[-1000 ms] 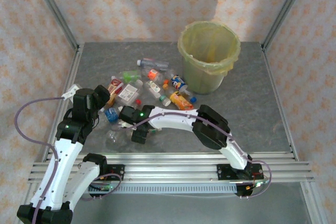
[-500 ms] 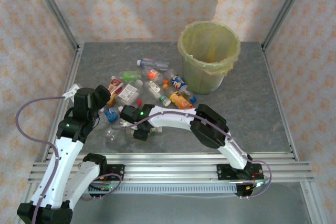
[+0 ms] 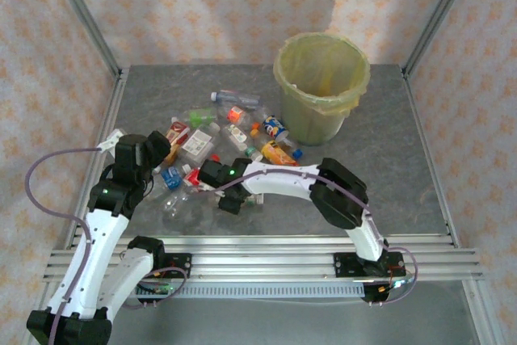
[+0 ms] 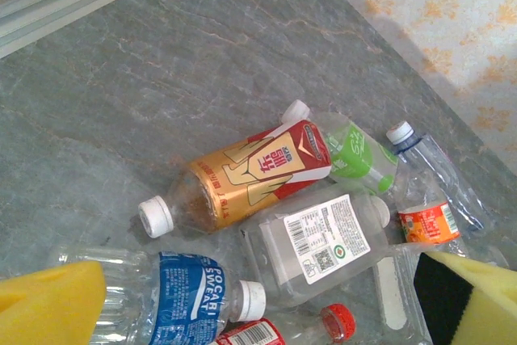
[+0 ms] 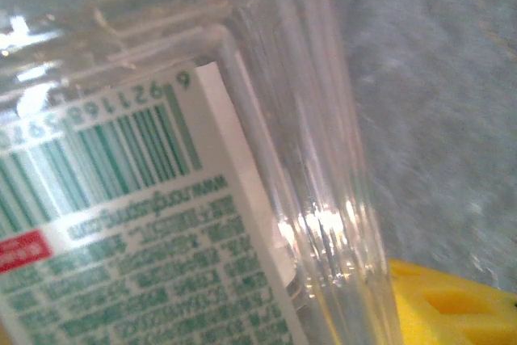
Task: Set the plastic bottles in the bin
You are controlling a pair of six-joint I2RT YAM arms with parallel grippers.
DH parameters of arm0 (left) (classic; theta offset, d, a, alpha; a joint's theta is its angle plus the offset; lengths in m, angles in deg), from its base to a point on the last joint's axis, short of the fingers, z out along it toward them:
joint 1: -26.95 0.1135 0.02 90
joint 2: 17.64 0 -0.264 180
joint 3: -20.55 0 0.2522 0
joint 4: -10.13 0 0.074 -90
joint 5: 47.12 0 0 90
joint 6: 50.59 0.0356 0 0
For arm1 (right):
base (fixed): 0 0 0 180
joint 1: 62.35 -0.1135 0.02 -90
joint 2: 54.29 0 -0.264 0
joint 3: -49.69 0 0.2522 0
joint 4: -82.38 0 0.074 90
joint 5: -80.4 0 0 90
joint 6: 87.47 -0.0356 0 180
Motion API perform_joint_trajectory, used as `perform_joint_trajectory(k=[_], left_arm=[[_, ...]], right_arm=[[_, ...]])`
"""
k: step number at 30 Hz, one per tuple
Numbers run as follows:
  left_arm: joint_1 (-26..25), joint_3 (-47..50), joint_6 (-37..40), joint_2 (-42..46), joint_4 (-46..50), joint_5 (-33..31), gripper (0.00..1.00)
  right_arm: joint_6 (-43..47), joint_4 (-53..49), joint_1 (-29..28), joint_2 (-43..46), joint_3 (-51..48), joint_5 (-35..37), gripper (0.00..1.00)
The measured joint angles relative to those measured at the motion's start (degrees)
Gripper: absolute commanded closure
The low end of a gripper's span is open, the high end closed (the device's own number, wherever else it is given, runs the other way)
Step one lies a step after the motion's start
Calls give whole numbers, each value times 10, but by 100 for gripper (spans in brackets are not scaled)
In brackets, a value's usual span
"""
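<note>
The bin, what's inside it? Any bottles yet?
Looking down into the bin, I see the yellow-green bag lining its walls and nothing else I can make out. The near wall covers the bottom, so anything lying down there is hidden.

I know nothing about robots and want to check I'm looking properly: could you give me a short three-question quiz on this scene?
1. True or false: the round bin lined with a yellow-green bag lies tipped over.
2. The left tool is: A open; B clamped on a bottle; C inside the bin.
3. Fill in: the clear plastic bottle with the blue label has a ___ cap.
Key: 1 false; 2 A; 3 white.
</note>
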Motion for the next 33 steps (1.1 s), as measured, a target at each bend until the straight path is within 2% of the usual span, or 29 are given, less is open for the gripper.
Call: perform_joint_trajectory(k=[4,8,17,26,33], left_arm=[[0,0,0,-9,0,5,0],[0,0,3,-18,-3,18,0],[0,0,11,-38,-21,52,0],[0,0,17,-50,-33,79,0],[0,0,18,-50,-35,82,0]], right_arm=[[-35,0,15,62,0,25,89],[-66,-11,38,129,17,80,91],[-98,-21,132,213,158,203,90],[-104,-10,286,198,256,238,90],[-103,-11,360,109,364,236,90]])
